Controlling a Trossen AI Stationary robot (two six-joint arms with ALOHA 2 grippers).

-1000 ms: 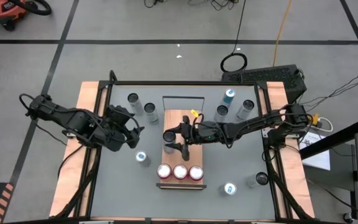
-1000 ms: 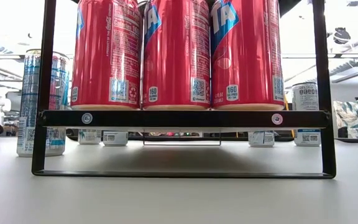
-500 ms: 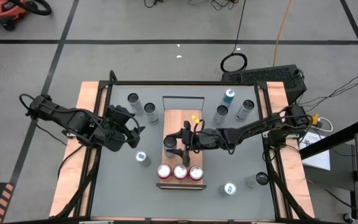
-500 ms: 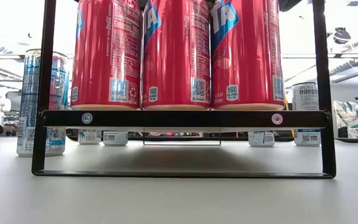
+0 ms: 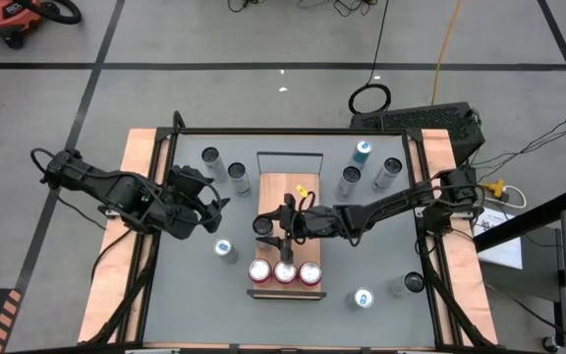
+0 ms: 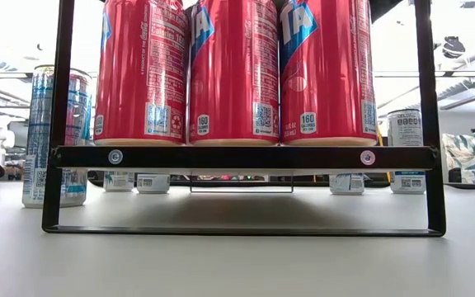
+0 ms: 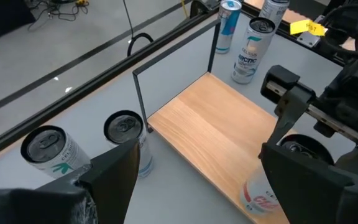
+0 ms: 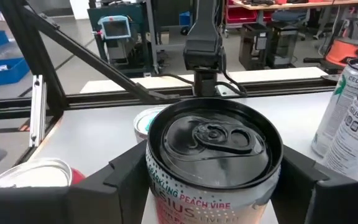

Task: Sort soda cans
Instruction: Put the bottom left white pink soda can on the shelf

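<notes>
We have a silver-grey can (image 8: 211, 158) with a dark top clamped in the right gripper's (image 5: 266, 229) jaws, held over the wooden tray (image 5: 275, 189) just behind the row of three red cans (image 5: 285, 271) at its front edge. We judge this the placing step: the can needs lowering upright behind the red cans without knocking them, then letting go. The left gripper (image 5: 207, 205) waits beside the tray with its jaws spread and empty. Other cans stand around the tray on the counter (image 5: 381, 246).
</notes>
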